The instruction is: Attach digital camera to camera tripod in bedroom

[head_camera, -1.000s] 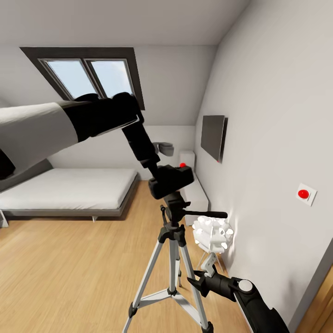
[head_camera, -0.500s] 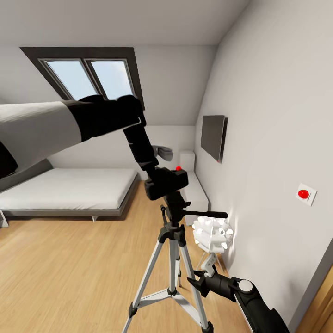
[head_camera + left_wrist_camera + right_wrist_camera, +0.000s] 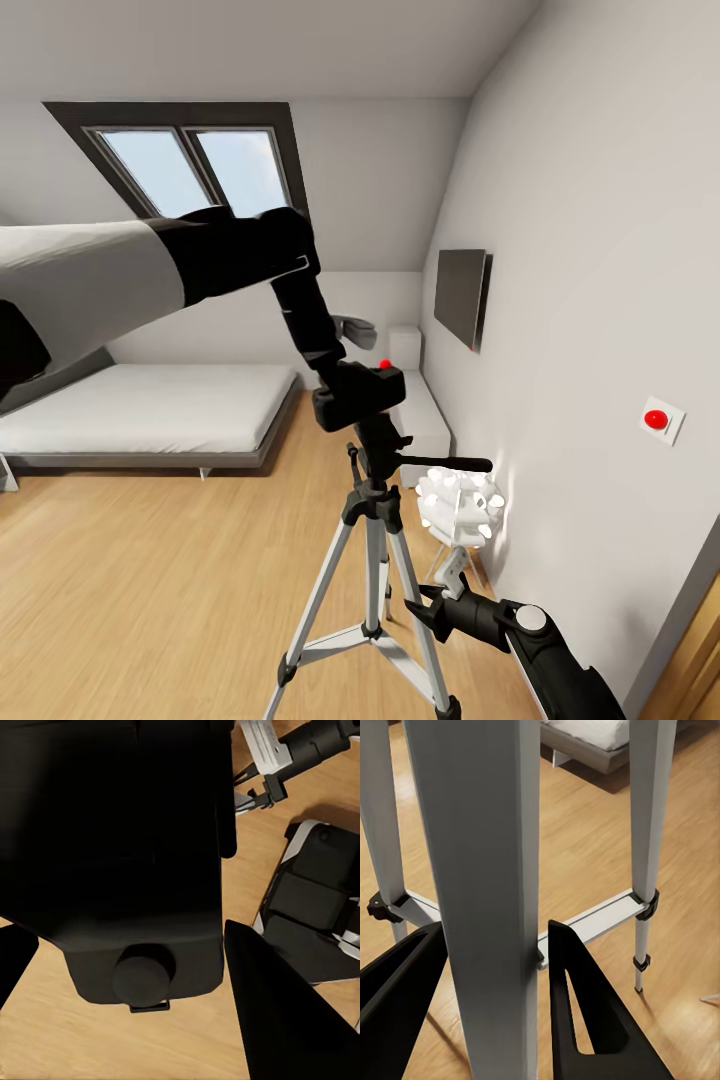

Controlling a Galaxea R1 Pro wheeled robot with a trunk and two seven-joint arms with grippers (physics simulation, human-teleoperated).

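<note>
1. Since the earliest head view, the left arm has been carrying the small black boxy digital camera with the red dot on top (image 3: 358,393) down and slightly leftward, and it is now held just above the black head of the tall silver-legged camera tripod (image 3: 372,560).
2. The left gripper (image 3: 335,372) is reaching down from the upper left and is pinching the camera body; in the left wrist view the dark camera (image 3: 120,855) is lying between two black fingers (image 3: 289,1020), lens knob facing the wood floor.
3. The tripod is standing on the light wood plank floor (image 3: 150,590) of the bedroom, its long black pan handle (image 3: 445,463) pointing toward the grey right wall.
4. The right gripper (image 3: 487,990) is resting low, its black fingers (image 3: 585,1012) closed against one silver tripod leg (image 3: 487,870), one finger on each side.
5. A small white spiky globe lamp (image 3: 460,506) is standing just behind the tripod, near the wall.
6. A low grey bed (image 3: 140,410) is lying well behind, under a dark-framed skylight (image 3: 190,165).
7. A dark wall television (image 3: 462,296) is hanging on the right wall.
</note>
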